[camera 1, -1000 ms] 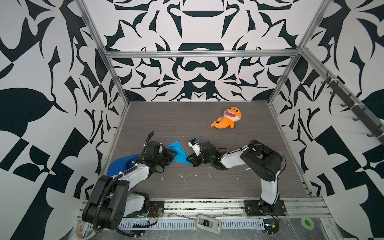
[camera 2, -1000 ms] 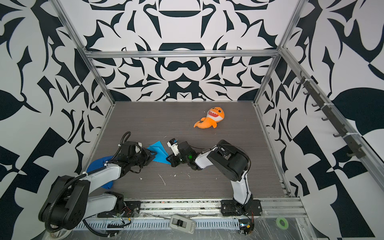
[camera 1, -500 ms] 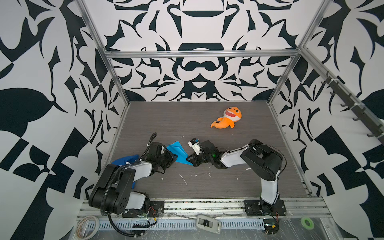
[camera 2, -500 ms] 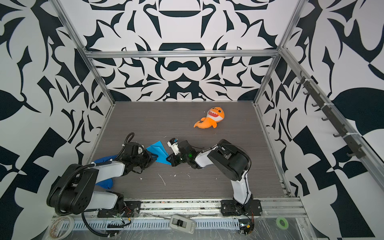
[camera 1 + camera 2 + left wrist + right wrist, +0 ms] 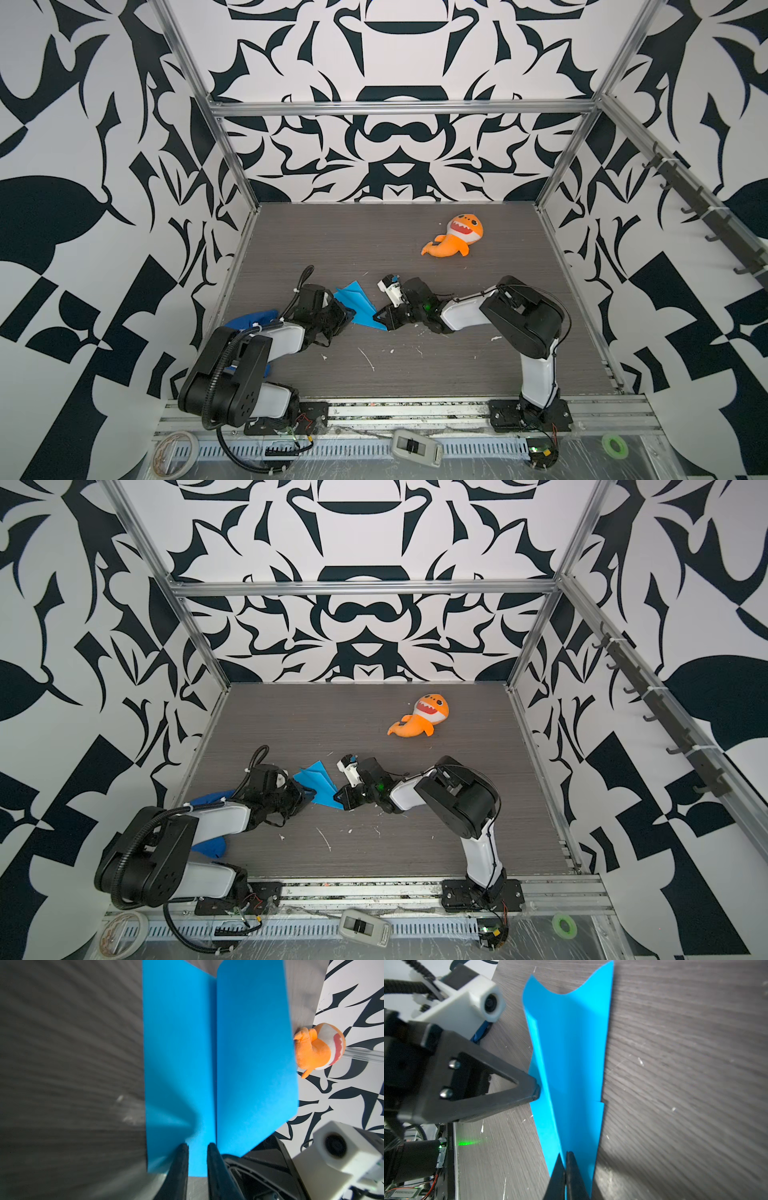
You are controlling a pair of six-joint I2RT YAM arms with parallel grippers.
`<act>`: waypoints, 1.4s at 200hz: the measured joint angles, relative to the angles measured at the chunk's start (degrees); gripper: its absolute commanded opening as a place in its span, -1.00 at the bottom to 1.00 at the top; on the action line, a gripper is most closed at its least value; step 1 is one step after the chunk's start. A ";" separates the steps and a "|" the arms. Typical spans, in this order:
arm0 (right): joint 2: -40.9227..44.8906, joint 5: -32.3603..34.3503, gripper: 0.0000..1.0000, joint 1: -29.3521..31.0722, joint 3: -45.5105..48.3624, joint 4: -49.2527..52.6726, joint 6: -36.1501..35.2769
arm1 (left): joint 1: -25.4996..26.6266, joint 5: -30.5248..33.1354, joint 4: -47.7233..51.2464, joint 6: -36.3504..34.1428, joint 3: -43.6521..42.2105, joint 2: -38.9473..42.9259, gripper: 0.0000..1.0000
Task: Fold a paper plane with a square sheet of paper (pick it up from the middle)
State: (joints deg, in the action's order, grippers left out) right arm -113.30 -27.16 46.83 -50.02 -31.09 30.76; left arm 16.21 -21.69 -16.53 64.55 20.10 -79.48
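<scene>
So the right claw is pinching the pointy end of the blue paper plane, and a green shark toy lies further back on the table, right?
Not quite. The shark toy is orange, not green; both top views show it. The rest holds: the right claw is shut on the pointy end of the blue paper plane, and the shark toy lies further back on the table.

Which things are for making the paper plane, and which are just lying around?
For the job: paper plane, left gripper, right gripper.
Lying about: shark plush, blue disc, green tape roll.
</scene>
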 measured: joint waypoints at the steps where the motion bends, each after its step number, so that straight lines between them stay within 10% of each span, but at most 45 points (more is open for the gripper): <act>1: -0.04 -0.09 -0.86 0.00 -0.02 -0.02 0.04 | 0.00 0.02 0.07 0.00 0.00 0.07 -0.56; 280: -5.40 -12.61 -0.87 -3.52 -7.63 6.54 15.43 | 0.20 -5.57 -4.24 -1.46 5.81 -5.92 -0.67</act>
State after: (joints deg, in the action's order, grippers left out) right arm -118.69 -39.77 43.31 -57.65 -24.56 46.19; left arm 16.40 -27.27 -20.78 63.09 25.91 -85.41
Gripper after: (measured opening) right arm 0.056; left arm 0.173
